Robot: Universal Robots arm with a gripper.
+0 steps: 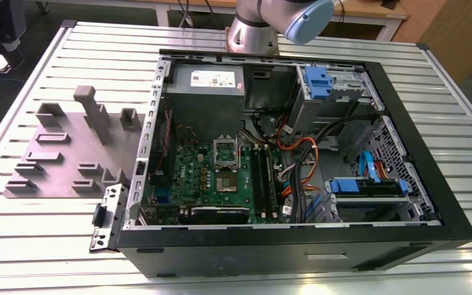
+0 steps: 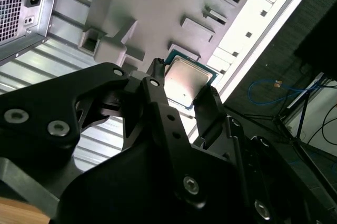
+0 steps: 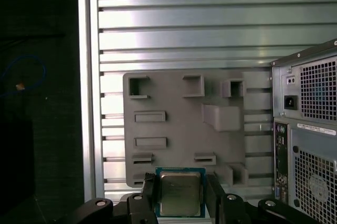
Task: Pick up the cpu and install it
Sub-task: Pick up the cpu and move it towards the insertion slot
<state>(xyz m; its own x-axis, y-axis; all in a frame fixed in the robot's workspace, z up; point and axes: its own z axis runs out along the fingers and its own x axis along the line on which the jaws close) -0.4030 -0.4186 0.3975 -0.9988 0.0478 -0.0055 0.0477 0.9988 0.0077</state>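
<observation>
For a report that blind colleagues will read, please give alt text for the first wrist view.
The end effector grips the cpu, silvery top facing the camera. Beyond it lies a grey tray with raised blocks on a slatted metal table, beside the back of a computer case.

Looks like a robotics lab: slatted metal bench (image 1: 457, 117) carrying an open computer case (image 1: 302, 255), robot arm (image 1: 257, 31) mounted at twelve o'clock (wooden desk (image 1: 367, 13) behind).
</observation>
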